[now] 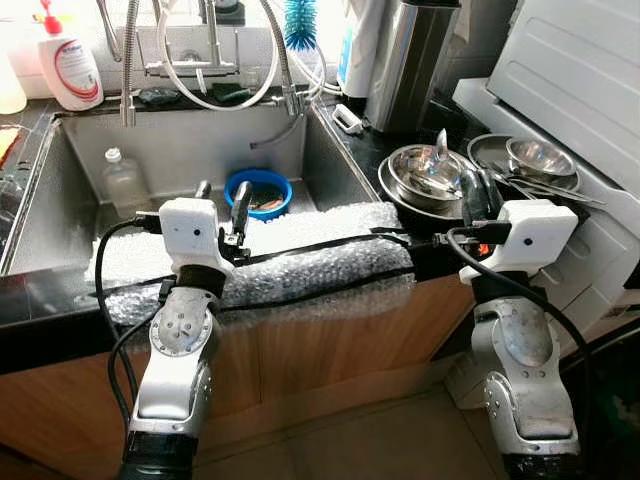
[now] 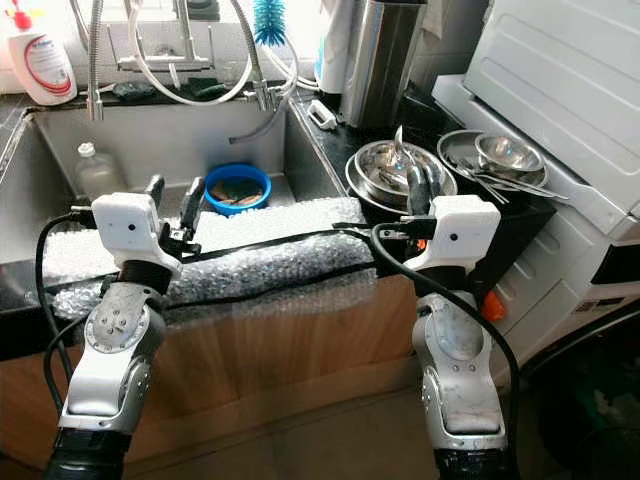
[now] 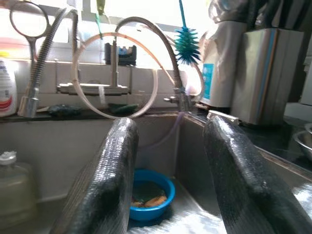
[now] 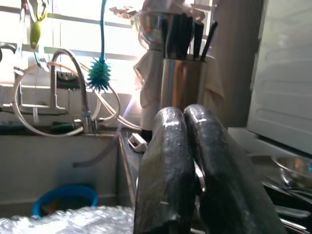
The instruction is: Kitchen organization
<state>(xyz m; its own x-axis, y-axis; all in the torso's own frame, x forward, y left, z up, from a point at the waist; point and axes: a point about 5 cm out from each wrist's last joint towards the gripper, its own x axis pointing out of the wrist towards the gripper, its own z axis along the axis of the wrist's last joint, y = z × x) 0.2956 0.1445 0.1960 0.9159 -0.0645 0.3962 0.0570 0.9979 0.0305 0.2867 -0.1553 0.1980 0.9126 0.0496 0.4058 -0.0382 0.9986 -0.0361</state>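
Observation:
A blue bowl (image 1: 258,192) with food scraps sits in the steel sink (image 1: 60,215), close to its right wall. My left gripper (image 1: 222,204) is open, held over the sink's padded front edge, just short of the bowl, which shows between its fingers (image 3: 114,170) in the left wrist view. Stacked steel bowls (image 1: 425,175) with utensils rest on the dark counter right of the sink. My right gripper (image 1: 472,193) is shut with nothing held, hovering at the near edge of those bowls.
Bubble wrap (image 1: 300,255) pads the counter's front edge. A clear bottle (image 1: 120,180) stands in the sink's left part. Faucet hoses (image 1: 215,60), a teal brush (image 1: 298,22), a soap bottle (image 1: 68,62) and a steel knife holder (image 1: 410,60) line the back. A white appliance (image 1: 580,90) stands at right.

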